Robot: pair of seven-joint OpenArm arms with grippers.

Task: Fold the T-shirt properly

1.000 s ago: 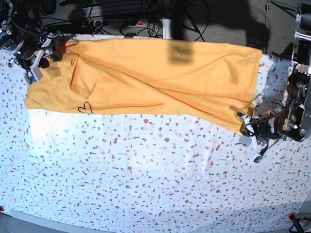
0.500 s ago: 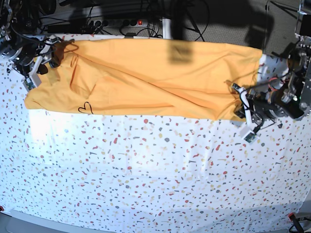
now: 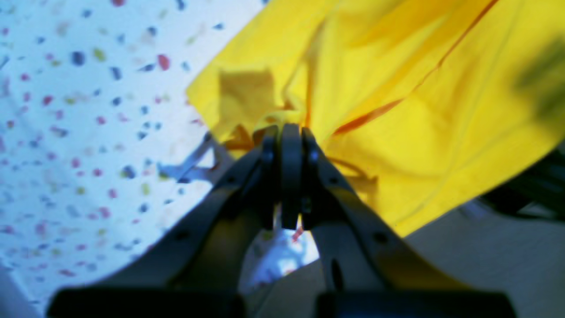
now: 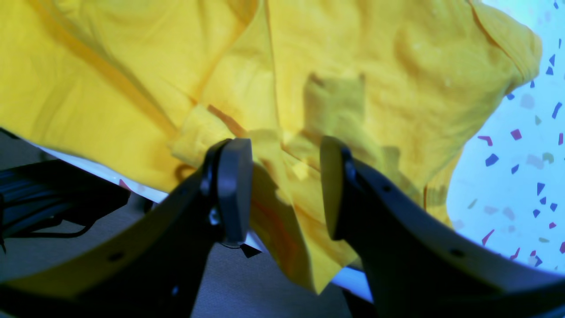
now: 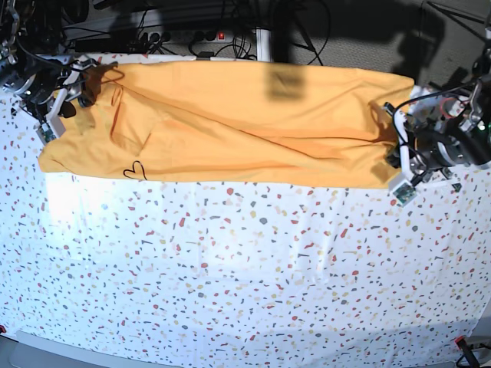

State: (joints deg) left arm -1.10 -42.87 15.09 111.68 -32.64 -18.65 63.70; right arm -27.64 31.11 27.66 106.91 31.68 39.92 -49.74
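The yellow-orange T-shirt (image 5: 245, 123) lies in a long wrinkled band across the far part of the table, a small black heart outline (image 5: 135, 169) near its front left edge. My left gripper (image 5: 393, 138) is at the shirt's right end. In the left wrist view the left gripper (image 3: 284, 132) is shut on a bunched corner of the T-shirt (image 3: 419, 110). My right gripper (image 5: 77, 96) is at the shirt's far left corner. Its fingers (image 4: 234, 185) stand apart in the right wrist view, and a fold of the T-shirt (image 4: 353, 66) lies between them, not pinched.
The speckled white tablecloth (image 5: 230, 268) covers the table in front of the shirt. Cables and a power strip (image 5: 192, 34) lie behind the table's far edge. A metal frame (image 5: 483, 46) stands at the far right.
My left gripper has carried the shirt's front right corner back toward the far edge, straightening the right end. My right gripper shifted slightly toward the front left and stays at the sleeve.
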